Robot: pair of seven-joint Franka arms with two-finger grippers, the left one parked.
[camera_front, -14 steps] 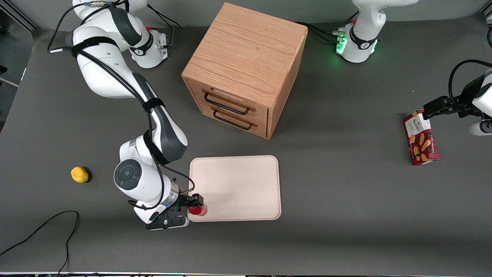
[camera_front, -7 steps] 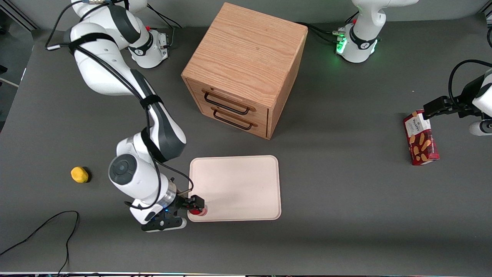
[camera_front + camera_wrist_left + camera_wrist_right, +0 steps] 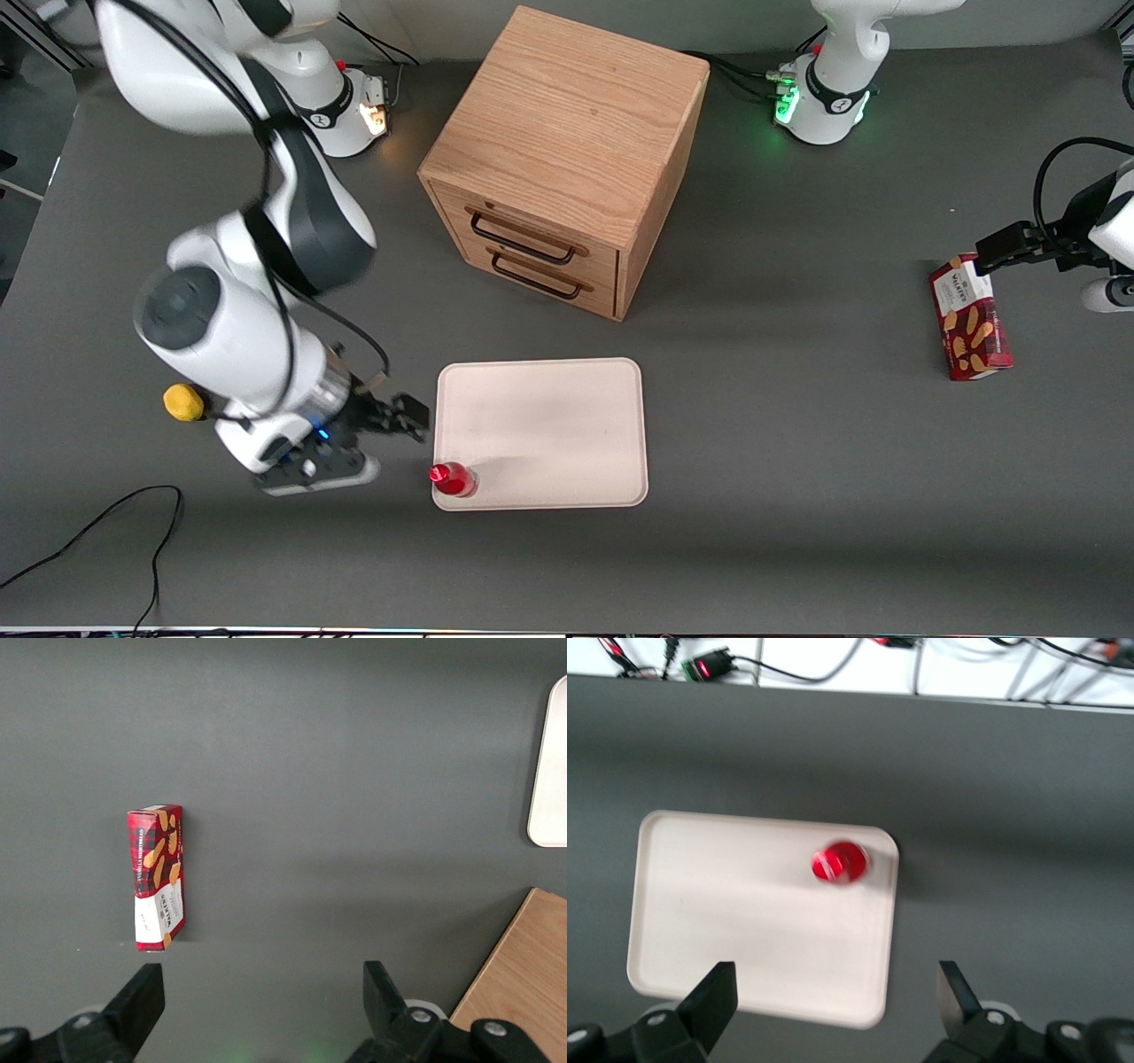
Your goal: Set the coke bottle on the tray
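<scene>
I see the coke bottle [image 3: 454,479] standing upright in the tray [image 3: 549,425] corner nearest the front camera, close to the rim. My end effector [image 3: 409,418] hangs above the worktop beside the tray, fingers apart and empty. Any bump could tip the bottle over the rim.

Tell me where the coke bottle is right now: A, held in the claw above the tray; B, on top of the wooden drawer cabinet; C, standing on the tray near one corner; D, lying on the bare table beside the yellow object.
C: the coke bottle stands on the tray at a corner, while the claw is open, off the tray's edge and clear of it.
</scene>
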